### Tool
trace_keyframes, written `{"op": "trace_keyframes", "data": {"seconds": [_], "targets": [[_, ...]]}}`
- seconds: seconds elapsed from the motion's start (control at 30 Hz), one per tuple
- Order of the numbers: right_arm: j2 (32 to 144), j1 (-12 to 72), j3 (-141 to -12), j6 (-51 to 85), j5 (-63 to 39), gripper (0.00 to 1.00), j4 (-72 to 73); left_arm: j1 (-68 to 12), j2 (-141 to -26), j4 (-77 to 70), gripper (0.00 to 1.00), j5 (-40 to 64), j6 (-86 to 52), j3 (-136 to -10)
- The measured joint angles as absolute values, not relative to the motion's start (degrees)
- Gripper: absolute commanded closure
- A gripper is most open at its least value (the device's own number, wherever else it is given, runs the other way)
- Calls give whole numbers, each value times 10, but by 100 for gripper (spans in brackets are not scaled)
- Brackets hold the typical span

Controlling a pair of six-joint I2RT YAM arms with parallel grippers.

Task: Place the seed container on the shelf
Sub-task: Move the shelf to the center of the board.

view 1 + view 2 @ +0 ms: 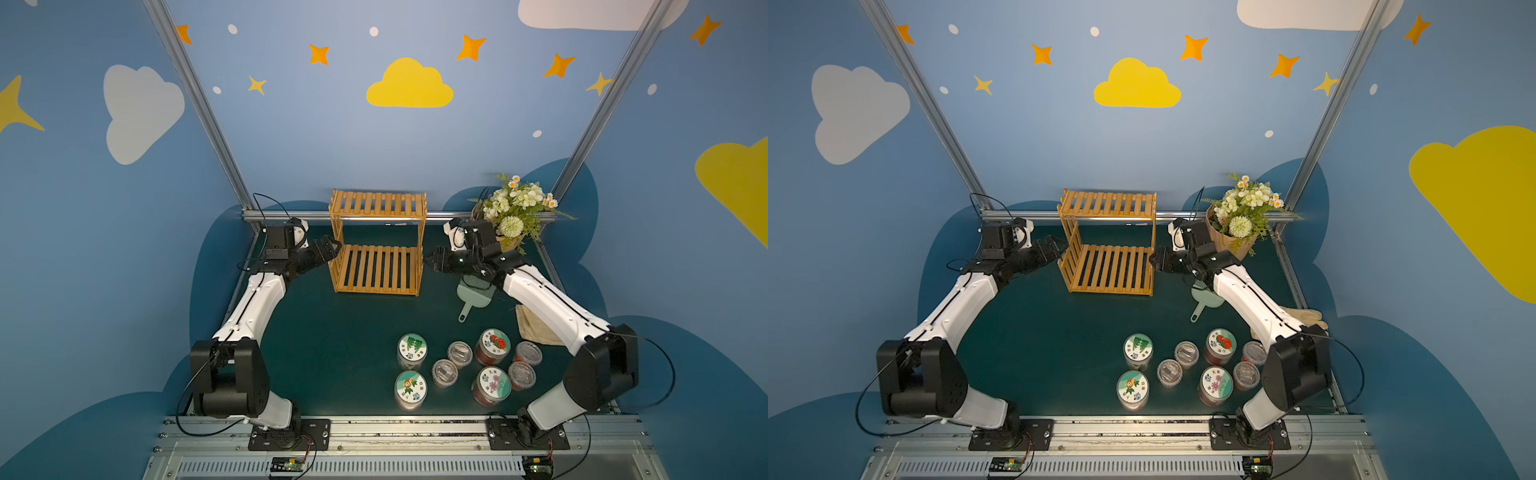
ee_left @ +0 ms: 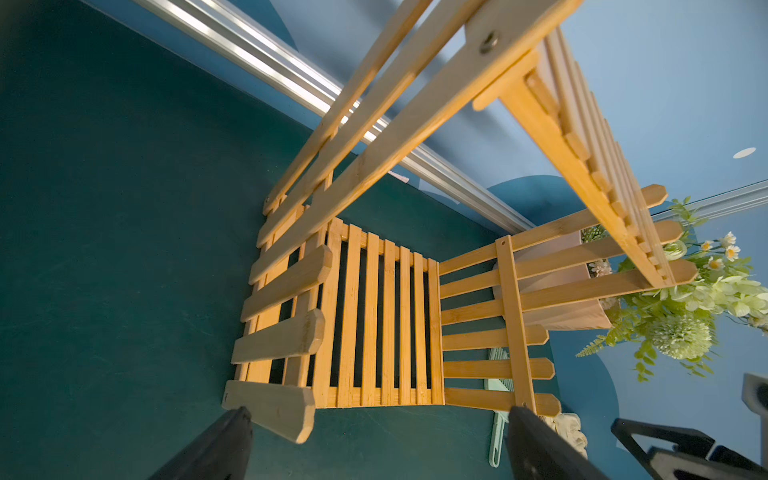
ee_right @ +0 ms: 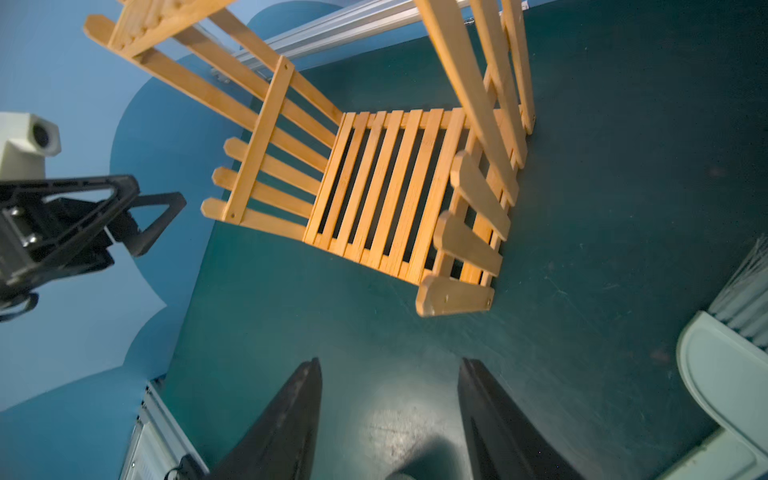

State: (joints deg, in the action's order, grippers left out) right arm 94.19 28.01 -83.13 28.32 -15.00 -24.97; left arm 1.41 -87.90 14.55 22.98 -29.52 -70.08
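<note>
The right claw hangs just beside the shelf, its two black fingers parted with only the green mat showing between them. It looks less than fully spread, and it grips nothing. Opposite, the left claw faces the shelf's other side, fingers wide apart and equally empty. Both slatted tiers are bare.

The seed containers are well away from either claw, standing upright in a tight cluster at the front of the mat, nearer the right arm's base. Four are taller jars with picture labels on the lids; four are small tubs with clear lids. I cannot tell which one is meant.

They look like stiff clear plastic, probably light, with smooth round walls that could slip in a shallow pinch. I'd take one across the body just under the lid, or straight down over the lid. The leaf-labelled jar on the cluster's open edge leaves room for a finger — the middle ones are crowded. A pale green dustpan lies under the right forearm, and a bouquet stands behind it.
</note>
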Motion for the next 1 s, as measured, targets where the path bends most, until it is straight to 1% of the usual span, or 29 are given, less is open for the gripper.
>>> {"op": "trace_keyframes", "data": {"seconds": [0.17,0.23,0.27,0.33,0.57,0.67,0.8,1.0], "targets": [[1056,282,-951,312,-138,55,-307,11,-922,160,3,231,-298,-726],[1090,282,-987,315,-135,62,-327,11,-931,168,4,230,-298,-732],[1107,282,-1005,319,-132,68,-337,11,-935,171,4,230,-298,-733],[1129,282,-1025,320,-128,76,-351,11,-941,176,5,231,-297,-735],[1139,282,-1034,312,-111,90,-375,8,-945,195,8,260,-277,-735],[1121,282,-1010,299,-101,92,-371,1,-944,208,9,274,-261,-734],[1066,280,-947,279,-85,92,-379,-15,-929,214,9,288,-247,-721],[975,261,-846,251,-78,89,-395,-54,-876,226,9,304,-238,-680]]}}
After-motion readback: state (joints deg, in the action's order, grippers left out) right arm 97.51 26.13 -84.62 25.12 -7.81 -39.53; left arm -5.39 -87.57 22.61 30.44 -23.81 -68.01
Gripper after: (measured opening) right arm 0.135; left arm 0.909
